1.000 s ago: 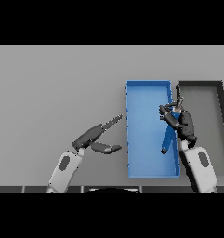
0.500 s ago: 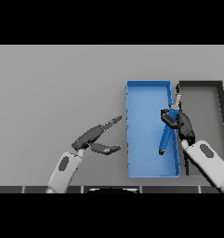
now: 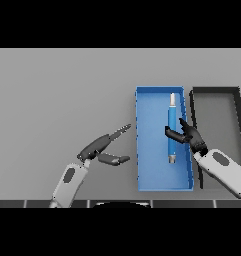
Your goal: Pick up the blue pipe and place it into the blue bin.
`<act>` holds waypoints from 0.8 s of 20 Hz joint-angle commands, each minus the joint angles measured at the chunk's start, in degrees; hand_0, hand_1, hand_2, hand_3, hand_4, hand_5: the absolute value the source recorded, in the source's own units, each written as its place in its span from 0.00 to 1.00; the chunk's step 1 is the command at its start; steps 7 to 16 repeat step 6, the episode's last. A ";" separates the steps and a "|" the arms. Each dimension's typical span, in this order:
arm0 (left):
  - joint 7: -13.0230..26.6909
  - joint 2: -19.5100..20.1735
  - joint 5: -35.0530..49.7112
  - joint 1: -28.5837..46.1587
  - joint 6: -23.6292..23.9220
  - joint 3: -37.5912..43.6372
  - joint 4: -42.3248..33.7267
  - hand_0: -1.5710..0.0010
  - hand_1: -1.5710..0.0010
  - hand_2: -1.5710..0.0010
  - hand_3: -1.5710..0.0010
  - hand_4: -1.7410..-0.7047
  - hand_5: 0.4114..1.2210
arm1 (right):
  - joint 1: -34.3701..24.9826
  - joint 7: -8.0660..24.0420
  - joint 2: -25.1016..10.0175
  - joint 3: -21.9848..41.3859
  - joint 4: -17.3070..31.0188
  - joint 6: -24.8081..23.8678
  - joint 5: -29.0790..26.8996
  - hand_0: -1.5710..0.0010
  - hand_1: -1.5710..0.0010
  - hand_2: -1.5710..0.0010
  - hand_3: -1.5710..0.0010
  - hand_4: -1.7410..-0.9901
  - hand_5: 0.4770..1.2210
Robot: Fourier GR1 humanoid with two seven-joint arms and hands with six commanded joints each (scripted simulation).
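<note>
Light over the flat grey table (image 3: 57,90) is even and moderate, with no hot spot and no glare anywhere. The surface shades slightly from a paler grey at the frame's upper left to a duller grey near the lower edge. Shadows are weak: a soft dark edge lies along the inner walls of the shallow blue rectangular bin (image 3: 154,175) at centre right, and the dark-walled tray (image 3: 194,107) at the right edge reads almost black only at its rims, its grey floor plainly visible. The source perhaps sits overhead, though nothing confirms it. Edges look soft throughout; straight lines stay straight toward the corners.
</note>
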 commanded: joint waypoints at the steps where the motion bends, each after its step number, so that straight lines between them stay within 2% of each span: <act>1: 0.23 -0.38 -0.28 -0.09 0.27 -0.27 0.04 1.00 1.00 1.00 1.00 0.78 0.10 | -0.11 -0.27 -0.08 0.14 -0.13 0.11 0.34 0.98 0.99 0.99 1.00 0.86 0.32; 4: 1.49 -0.54 -0.04 -1.42 0.61 0.45 0.21 1.00 1.00 1.00 1.00 0.78 0.10 | -0.55 0.22 -0.45 1.08 -1.14 1.01 1.05 0.99 0.99 0.99 1.00 0.87 0.32; 16: 1.33 -0.56 0.57 -1.65 0.14 0.56 0.11 1.00 1.00 1.00 1.00 0.78 0.10 | -0.63 -0.16 -0.91 0.54 -1.65 1.67 0.45 0.99 0.99 0.99 1.00 0.87 0.32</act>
